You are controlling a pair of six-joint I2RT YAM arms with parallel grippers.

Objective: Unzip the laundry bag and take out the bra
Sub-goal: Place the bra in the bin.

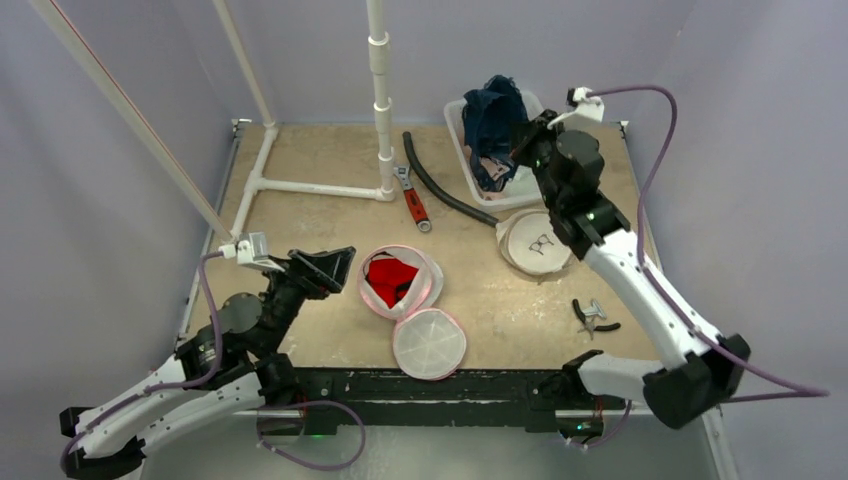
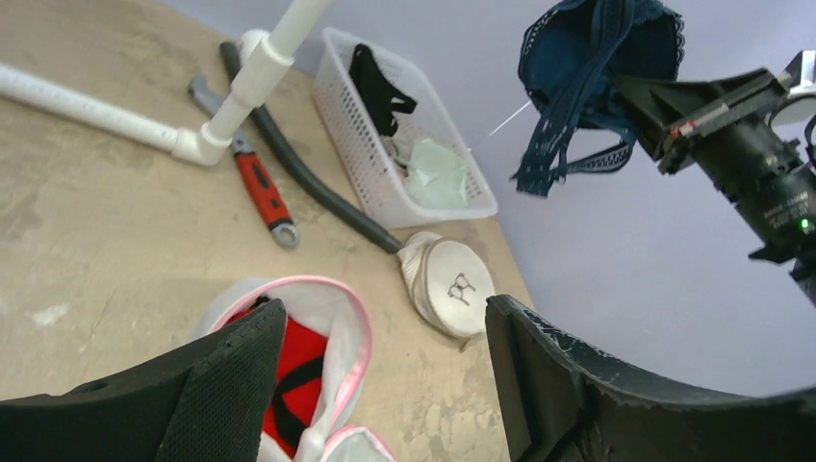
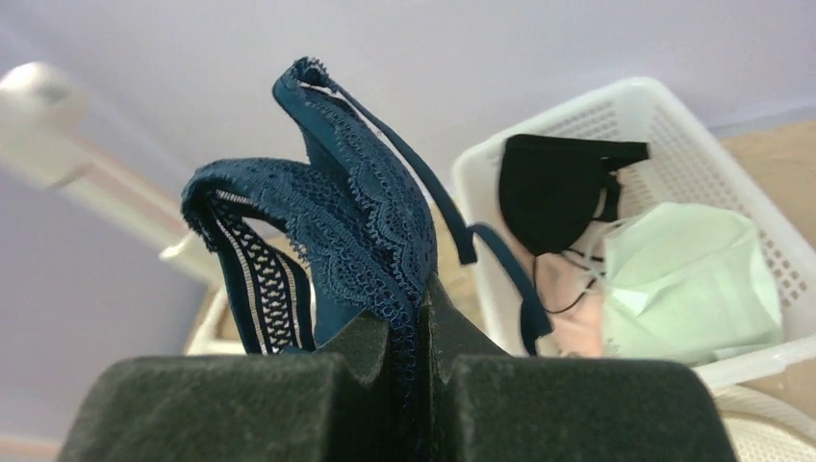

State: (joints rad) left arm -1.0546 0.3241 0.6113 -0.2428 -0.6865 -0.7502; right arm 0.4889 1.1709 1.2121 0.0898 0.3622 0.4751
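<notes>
Right tool (image 3: 420, 332) clamps the navy bra (image 3: 366, 231) at upper right, over the basket (image 3: 693, 125). Left tool (image 1: 335, 268) stands wide and empty beside the unzipped laundry bag (image 1: 432, 280) at centre. Its red bra (image 1: 388, 278) looks soft and light: pinch a strap.

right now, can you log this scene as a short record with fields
left gripper: open, holding nothing, beside the pink-trimmed laundry bag
right gripper: shut on the navy lace bra, held up by the white basket
pink-trimmed laundry bag: unzipped, red garment inside
white basket: black garment and pale green one inside
round white bag: looks closed, beside the basket
loose tools: red-handled wrench, black hose, pliers
</notes>
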